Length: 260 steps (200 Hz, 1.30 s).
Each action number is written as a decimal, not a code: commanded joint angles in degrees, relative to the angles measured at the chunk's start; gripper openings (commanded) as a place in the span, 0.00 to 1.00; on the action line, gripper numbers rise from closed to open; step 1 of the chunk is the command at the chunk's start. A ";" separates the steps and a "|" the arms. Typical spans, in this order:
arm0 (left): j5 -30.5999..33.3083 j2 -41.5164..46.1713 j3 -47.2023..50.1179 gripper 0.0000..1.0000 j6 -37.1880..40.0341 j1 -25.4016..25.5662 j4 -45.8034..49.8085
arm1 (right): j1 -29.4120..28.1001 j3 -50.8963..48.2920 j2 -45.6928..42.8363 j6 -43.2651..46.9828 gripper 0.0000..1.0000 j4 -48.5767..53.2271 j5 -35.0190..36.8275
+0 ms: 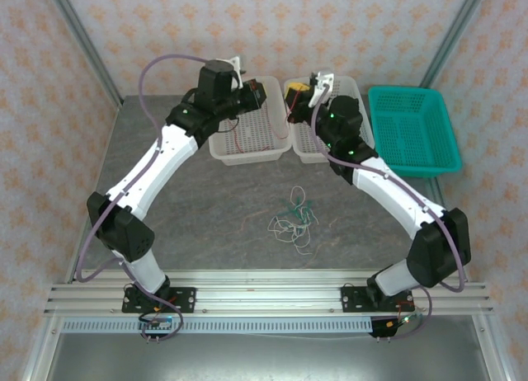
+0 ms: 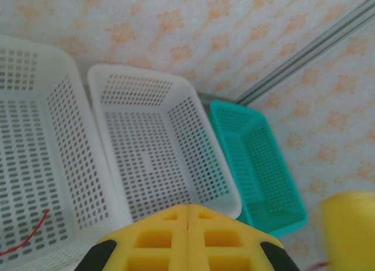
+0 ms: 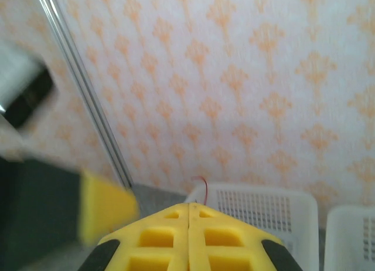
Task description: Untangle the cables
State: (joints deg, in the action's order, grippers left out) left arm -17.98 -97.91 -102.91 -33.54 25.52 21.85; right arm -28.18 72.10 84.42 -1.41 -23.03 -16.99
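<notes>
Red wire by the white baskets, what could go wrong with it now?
The red wire pokes up right at the tips of the shut right gripper; if it is pinched, pulling could stretch or snap it. The left gripper is close by, so the two might bump.

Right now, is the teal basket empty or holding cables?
Empty: the teal basket has a bare mesh floor, from above and from the left wrist.

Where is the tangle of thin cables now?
In the top view the tangle of cables lies on the grey table near its middle, just on the near side of the left white basket.
</notes>
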 commanded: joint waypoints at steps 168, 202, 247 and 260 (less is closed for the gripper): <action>28.07 -3.85 5.59 0.00 18.37 -5.52 -2.70 | -0.32 41.94 48.11 -5.27 0.33 26.41 -10.46; 25.83 -12.56 -2.51 0.00 18.92 -8.03 -1.67 | -0.75 27.74 37.14 -5.29 0.55 21.59 -8.37; 21.30 -23.59 -15.79 0.00 17.20 -11.07 2.91 | -0.90 12.52 19.77 -0.21 0.64 23.89 -13.73; 21.01 -27.51 -20.93 0.00 16.98 -11.18 4.94 | -0.83 9.23 16.09 1.79 0.68 25.87 -16.77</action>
State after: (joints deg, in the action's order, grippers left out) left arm 4.91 -120.57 -116.20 -16.40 14.59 22.63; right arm -28.73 85.69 108.95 -4.34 1.76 -28.45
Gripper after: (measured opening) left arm 0.050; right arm 0.653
